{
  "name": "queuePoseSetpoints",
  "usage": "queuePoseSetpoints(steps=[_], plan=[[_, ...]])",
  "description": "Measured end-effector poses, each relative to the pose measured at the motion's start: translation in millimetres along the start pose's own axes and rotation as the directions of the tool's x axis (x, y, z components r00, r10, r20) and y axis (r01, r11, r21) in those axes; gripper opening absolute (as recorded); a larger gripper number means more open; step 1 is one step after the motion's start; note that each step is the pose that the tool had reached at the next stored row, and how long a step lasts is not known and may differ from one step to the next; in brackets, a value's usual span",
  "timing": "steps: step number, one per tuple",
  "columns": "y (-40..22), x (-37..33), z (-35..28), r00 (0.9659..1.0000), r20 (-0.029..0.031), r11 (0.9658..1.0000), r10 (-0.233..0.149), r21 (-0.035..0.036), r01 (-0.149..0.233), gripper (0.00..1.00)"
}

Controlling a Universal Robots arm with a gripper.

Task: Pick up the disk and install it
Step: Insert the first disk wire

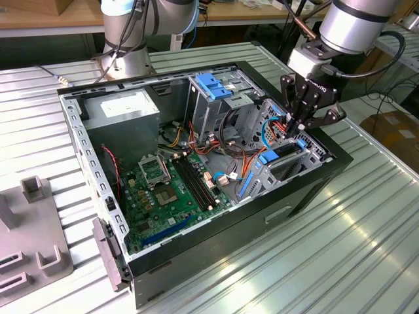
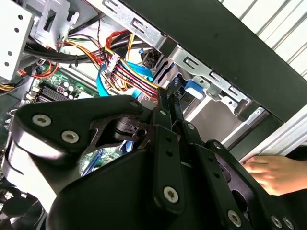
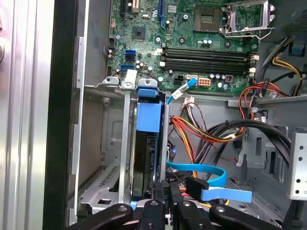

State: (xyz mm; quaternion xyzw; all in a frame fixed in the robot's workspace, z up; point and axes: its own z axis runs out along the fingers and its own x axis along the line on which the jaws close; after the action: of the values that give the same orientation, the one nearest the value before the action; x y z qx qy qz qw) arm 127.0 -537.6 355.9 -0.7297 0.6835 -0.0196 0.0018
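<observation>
The disk (image 3: 147, 120) stands on edge in the metal bay at the front corner of the open computer case (image 1: 308, 190), its light-blue carrier facing up and its dark body below. In the exterior view the disk (image 1: 281, 160) sits low in that bay on the exterior view's right. My gripper (image 1: 296, 127) hangs right over it. In both wrist views the fingers are pressed together with nothing seen between them. The gripper (image 2: 173, 91) meets the blue carrier end (image 2: 194, 87), and the gripper (image 3: 163, 189) sits beside the disk's edge.
Blue, red and orange cables (image 3: 206, 175) crowd the space beside the bay. A tall drive cage with a blue latch (image 1: 216, 85) and the motherboard (image 1: 170, 190) lie further in. A person's hand (image 2: 273, 175) rests outside the case wall. A grey fixture (image 1: 33, 248) stands on the exterior view's left.
</observation>
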Motion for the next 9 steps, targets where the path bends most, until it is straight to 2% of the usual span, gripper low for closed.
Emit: queuePoseSetpoints(steps=[3,9], plan=[[0.7,5.9,1.0,1.0000,0.0032,1.0000,0.000,0.0002,0.000,0.16],[0.9,6.6,0.9,1.0000,0.0030,1.0000,0.000,0.0002,0.000,0.16]])
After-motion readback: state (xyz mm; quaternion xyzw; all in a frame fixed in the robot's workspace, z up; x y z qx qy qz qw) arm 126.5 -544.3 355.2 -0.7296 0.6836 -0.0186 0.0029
